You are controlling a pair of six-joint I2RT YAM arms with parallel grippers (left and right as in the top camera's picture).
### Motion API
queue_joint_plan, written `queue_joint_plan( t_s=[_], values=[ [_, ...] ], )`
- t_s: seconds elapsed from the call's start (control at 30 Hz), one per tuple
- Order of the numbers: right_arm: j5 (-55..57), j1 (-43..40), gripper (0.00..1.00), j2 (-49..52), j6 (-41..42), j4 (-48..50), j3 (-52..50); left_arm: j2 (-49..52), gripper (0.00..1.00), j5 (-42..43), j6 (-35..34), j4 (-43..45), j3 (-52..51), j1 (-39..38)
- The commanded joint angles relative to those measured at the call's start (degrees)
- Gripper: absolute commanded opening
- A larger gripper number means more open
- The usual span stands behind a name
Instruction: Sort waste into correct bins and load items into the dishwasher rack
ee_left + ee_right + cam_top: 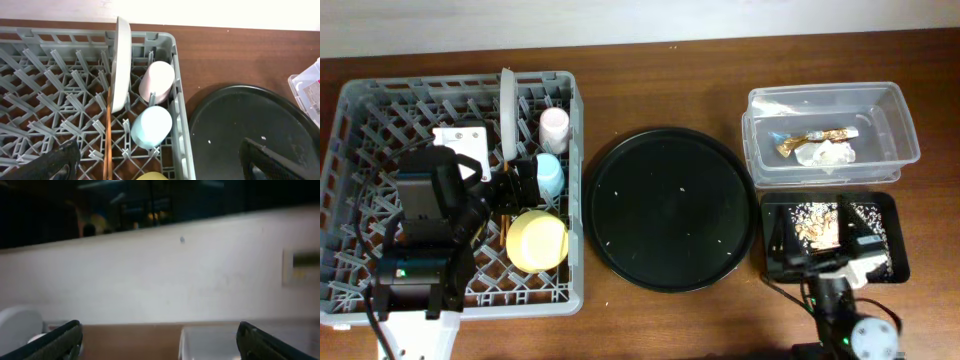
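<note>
Here, the plate (507, 110) is standing on edge in the rack (360, 120), the pink cup (554, 124), blue cup (550, 178) and bowl (537, 241) lying just beside it, the chopsticks (107, 145) lying by its near end. The tissue (825, 153) and wrapper (810, 138) are lying in the tub (905, 135); scraps (813, 222) are sitting in the black tray (782, 250). The left fingers (55, 162) are gaping wide above the rack, holding nothing; the right fingers (55, 340) are standing equally wide apart, empty.
</note>
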Motion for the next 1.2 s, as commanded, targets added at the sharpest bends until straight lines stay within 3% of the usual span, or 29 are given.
queue_joint_plan(
  t_s=[0.0, 0.13, 0.23, 0.97, 1.17],
  values=[
    [6.82, -0.22, 0.99, -0.7, 8.48, 0.94, -5.18, -0.24, 0.99, 0.46, -0.52, 0.09, 0.61, 0.09],
    [8.81, 0.74, 0.99, -0.7, 7.28, -2.82, -6.29, -0.22, 0.99, 0.46, -0.52, 0.09, 0.61, 0.09],
    [7.23, 1.18, 0.99, -0.7, 5.01, -12.44, -6.29, -0.22, 0.99, 0.46, -0.52, 0.09, 0.61, 0.09],
    [7.1, 1.14, 0.99, -0.57, 5.03, -12.44, -6.29, -1.03, 0.99, 0.52, -0.52, -0.13, 0.31, 0.02],
    [7.1, 1.14, 0.99, -0.57, 5.03, -12.44, -6.29, -22.08, 0.99, -2.23, -0.09, -1.38, -5.49, 0.11]
  ],
)
